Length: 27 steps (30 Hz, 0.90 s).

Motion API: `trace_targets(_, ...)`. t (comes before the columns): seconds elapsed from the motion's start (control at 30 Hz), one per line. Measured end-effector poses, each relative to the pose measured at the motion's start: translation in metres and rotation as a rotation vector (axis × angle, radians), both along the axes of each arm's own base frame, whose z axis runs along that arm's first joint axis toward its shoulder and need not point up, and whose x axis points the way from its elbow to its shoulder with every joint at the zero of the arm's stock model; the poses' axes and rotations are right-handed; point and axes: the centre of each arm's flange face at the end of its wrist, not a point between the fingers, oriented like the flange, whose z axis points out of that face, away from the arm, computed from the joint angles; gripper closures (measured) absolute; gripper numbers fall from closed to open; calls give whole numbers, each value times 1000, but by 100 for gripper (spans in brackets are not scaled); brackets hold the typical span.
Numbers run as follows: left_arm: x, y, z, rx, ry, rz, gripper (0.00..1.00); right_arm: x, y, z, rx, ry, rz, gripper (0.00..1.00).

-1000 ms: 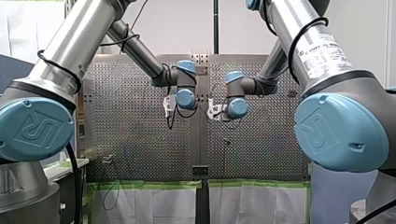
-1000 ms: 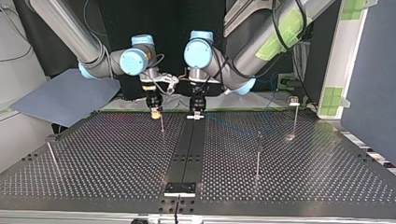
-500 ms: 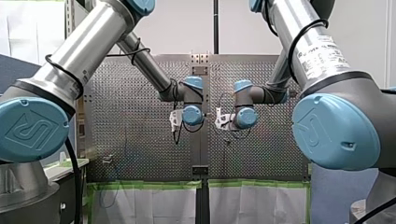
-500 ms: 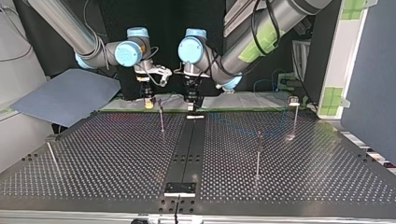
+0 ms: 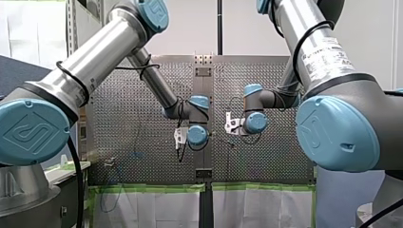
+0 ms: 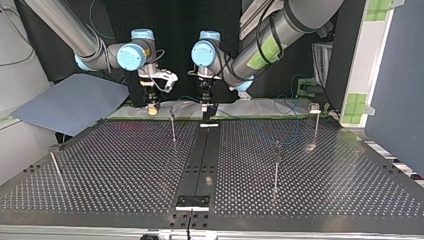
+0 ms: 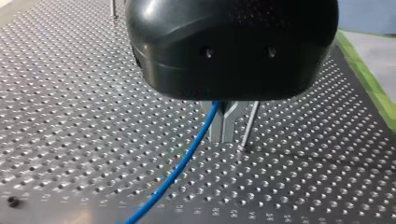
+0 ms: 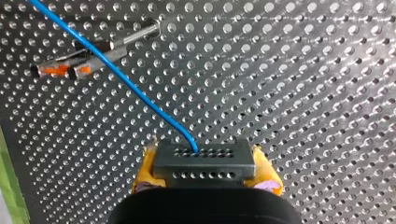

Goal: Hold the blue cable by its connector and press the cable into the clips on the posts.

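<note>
Both arms have drawn back, my right gripper (image 6: 151,110) pinching the connector (image 8: 204,164), my left gripper (image 7: 223,135) seemingly nipping the blue cable (image 7: 187,156), likely tensioning it.

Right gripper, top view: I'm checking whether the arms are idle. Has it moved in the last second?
Yes. My right gripper has drawn back toward the table's far edge and the view's left, away from the thin post it hung beside.

Both arms pull back toward their bases. In the top view my left gripper (image 6: 206,112), drawing the blue cable (image 7: 187,158), and my right gripper (image 6: 151,109) retreat to the table's (image 6: 125,165) far edge and spread wider. The right one carries the connector (image 8: 204,161) away from the post (image 6: 173,127).
</note>
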Motion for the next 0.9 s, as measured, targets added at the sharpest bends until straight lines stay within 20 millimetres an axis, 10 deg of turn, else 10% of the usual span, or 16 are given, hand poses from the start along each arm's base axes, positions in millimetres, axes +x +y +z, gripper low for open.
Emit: trace_targets(0.9,-26,1,-89,102,109,8,100,-32,16,-31,52,46,61,100)
